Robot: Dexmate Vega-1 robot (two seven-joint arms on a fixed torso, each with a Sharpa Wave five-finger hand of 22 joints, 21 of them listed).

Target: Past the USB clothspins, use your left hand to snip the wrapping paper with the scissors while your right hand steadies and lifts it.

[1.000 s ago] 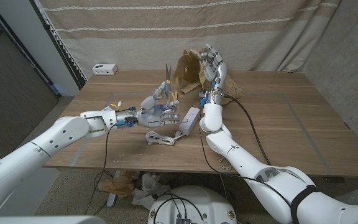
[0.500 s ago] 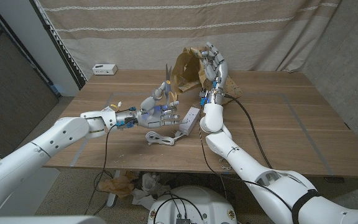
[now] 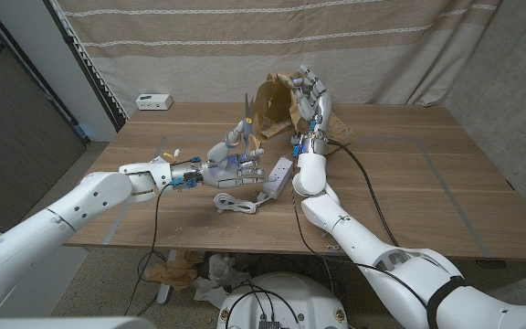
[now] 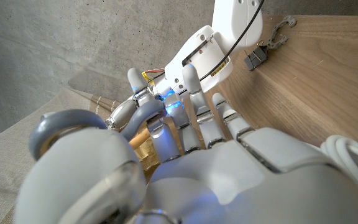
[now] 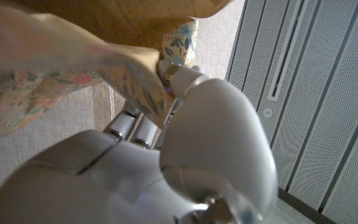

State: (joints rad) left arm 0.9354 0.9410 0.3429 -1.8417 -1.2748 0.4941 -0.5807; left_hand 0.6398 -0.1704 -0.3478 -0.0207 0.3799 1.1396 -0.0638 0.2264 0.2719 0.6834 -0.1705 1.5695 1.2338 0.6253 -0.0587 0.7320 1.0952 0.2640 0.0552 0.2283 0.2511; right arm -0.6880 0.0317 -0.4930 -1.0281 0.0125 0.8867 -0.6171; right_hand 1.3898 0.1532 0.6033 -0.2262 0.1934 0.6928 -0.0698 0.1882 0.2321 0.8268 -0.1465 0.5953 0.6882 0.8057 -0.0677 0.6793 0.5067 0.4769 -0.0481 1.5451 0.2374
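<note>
**Scissors raised beside lifted paper**

Lower centre of the head view: a white cable (image 3: 236, 203) and a power strip (image 3: 280, 175) lie on the table (image 3: 409, 183). Above them, the left hand (image 3: 231, 164) grips the scissors (image 3: 245, 123), blades pointing up. At upper centre, the right hand (image 3: 312, 100) holds the wrapping paper (image 3: 272, 102) raised off the table.
</note>
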